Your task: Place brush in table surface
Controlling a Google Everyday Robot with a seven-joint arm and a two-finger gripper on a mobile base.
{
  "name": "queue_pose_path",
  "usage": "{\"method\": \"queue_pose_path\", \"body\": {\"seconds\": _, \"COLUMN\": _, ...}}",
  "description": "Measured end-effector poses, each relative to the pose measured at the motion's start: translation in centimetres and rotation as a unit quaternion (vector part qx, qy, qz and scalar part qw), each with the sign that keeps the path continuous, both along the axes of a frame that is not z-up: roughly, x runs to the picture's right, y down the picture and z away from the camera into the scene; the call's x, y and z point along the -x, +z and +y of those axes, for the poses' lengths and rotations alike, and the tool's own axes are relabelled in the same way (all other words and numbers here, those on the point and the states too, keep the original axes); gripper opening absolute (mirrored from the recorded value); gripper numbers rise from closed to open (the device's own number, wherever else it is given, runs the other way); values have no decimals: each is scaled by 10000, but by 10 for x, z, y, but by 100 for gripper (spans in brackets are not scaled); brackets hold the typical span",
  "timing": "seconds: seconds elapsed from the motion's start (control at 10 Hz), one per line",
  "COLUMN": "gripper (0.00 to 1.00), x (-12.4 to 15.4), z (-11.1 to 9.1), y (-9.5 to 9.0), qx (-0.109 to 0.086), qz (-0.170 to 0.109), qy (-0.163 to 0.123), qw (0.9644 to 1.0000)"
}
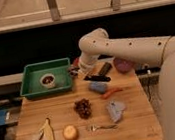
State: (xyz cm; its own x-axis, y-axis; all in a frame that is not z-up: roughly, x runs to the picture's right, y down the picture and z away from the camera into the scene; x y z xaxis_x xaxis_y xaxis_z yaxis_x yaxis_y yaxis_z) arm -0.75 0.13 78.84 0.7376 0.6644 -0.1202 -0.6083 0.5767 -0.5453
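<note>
My gripper (79, 72) hangs at the end of the white arm, over the back of the wooden table surface (63, 114), between the green tray and a red-brown bowl (75, 63) that it mostly hides. The slim black bar reaching right from the gripper is part of the hand, well over the table and above a blue object (98, 87). The gripper holds the brush. A short dark block (105, 68) lies just behind the bar.
A green tray (33, 89) with a small cup stands at the back left. On the table are a purple object (123, 64), a carrot (111, 92), grapes (82, 108), a grey-blue object (116, 110), a fork (102, 128), a yellow fruit (70, 133) and a banana peel (44, 135).
</note>
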Motion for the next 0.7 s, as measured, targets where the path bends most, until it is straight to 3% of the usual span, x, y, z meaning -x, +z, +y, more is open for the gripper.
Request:
{"method": "queue_pose_path", "body": {"seconds": 0.2, "gripper": 0, "x": 40, "z": 12, "y": -1, "qx": 138, "qz": -452, "qy": -339, "qw": 9983}}
{"method": "queue_pose_path", "body": {"seconds": 0.4, "gripper": 0, "x": 77, "z": 24, "y": -5, "qx": 230, "qz": -836, "qy": -628, "qw": 9943}}
{"method": "queue_pose_path", "body": {"seconds": 0.7, "gripper": 0, "x": 122, "z": 44, "y": -17, "qx": 339, "qz": -1431, "qy": -1049, "qw": 9836}}
